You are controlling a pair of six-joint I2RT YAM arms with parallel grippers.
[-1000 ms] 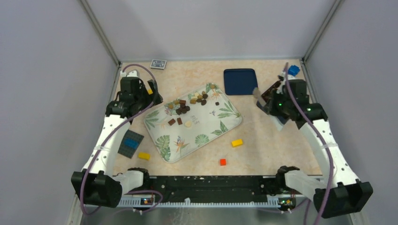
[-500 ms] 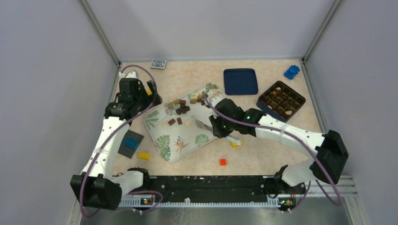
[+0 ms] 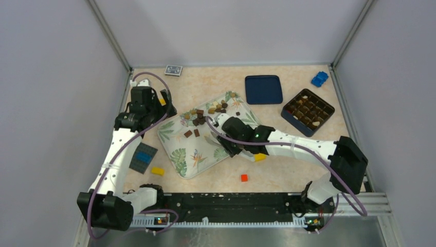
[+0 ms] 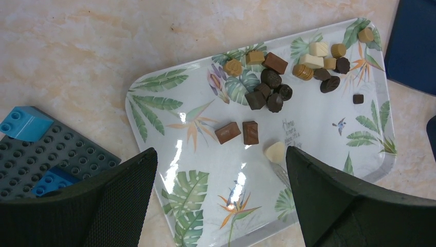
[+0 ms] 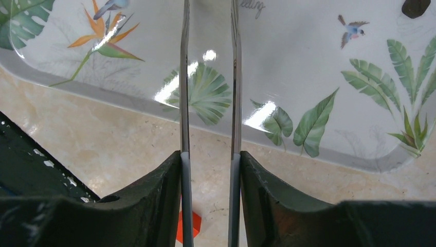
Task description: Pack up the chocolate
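The chocolate (image 3: pixel 200 117) lies as several small dark, light brown and cream pieces on the far part of a leaf-printed tray (image 3: pixel 247 128); it also shows in the left wrist view (image 4: pixel 267 92). More pieces fill a dark compartment box (image 3: pixel 307 111) at the right. My right gripper (image 3: pixel 229 144) is partly open, holding metal tongs (image 5: pixel 208 77), whose two blades stand apart over the tray's near edge. The tong tip (image 4: pixel 280 172) is right beside a cream piece (image 4: pixel 275 153). My left gripper (image 4: pixel 221 154) is open and empty above the tray's left end.
A dark blue lid (image 3: pixel 263 89) lies behind the tray. A blue brick (image 3: pixel 320 78) is at the back right. Yellow bricks (image 3: pixel 157 171) (image 3: pixel 259 157) and a red brick (image 3: pixel 243 178) lie in front. A grey baseplate (image 3: pixel 143 157) lies left, a card box (image 3: pixel 173 70) at the back.
My right arm has swung from the compartment box at the right across to the tray, bringing the tongs down near the cream piece. The left arm has not moved.
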